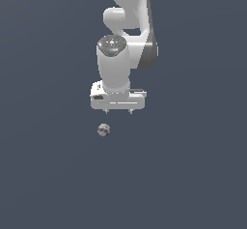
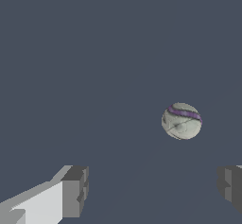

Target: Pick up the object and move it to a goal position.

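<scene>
Fingertips [image 2: 75, 190] of the gripper [image 1: 118, 111] frame the wrist view spread wide, holding nothing. Beyond them the ball [image 2: 182, 121] rests alone on the dark floor, ahead of the gap and nearer one finger, not yet between them. Judging by this, only the approach is under way: centring, descent, grasp and carry to the goal all remain.

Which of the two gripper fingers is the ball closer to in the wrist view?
The dark finger cut off at the picture's edge; the ball sits nearer it than the finger with the pale body attached.
</scene>
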You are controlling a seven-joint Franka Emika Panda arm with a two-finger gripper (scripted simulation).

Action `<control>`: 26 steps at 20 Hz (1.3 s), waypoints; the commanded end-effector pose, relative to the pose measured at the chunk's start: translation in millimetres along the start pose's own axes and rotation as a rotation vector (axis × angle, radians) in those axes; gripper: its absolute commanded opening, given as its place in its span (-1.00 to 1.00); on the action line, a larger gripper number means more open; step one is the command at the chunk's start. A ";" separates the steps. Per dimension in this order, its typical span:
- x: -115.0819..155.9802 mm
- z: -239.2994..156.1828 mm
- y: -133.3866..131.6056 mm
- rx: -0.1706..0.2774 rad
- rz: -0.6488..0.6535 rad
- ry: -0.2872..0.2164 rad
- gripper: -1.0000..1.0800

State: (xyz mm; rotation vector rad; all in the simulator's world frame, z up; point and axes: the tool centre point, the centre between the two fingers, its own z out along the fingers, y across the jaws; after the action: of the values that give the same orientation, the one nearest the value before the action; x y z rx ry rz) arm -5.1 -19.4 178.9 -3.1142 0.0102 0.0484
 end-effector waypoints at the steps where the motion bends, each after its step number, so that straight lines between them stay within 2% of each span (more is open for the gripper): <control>1: 0.0 1.6 0.7 0.000 0.004 -0.001 0.92; 8: 5.2 21.5 18.9 -0.002 0.096 0.007 0.92; 18: 12.3 74.3 69.0 -0.014 0.336 0.029 0.92; 26: 12.6 89.4 83.7 -0.020 0.404 0.036 0.92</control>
State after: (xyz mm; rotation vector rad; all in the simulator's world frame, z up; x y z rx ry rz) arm 3.8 -99.9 87.8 -3.0770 0.6314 0.0029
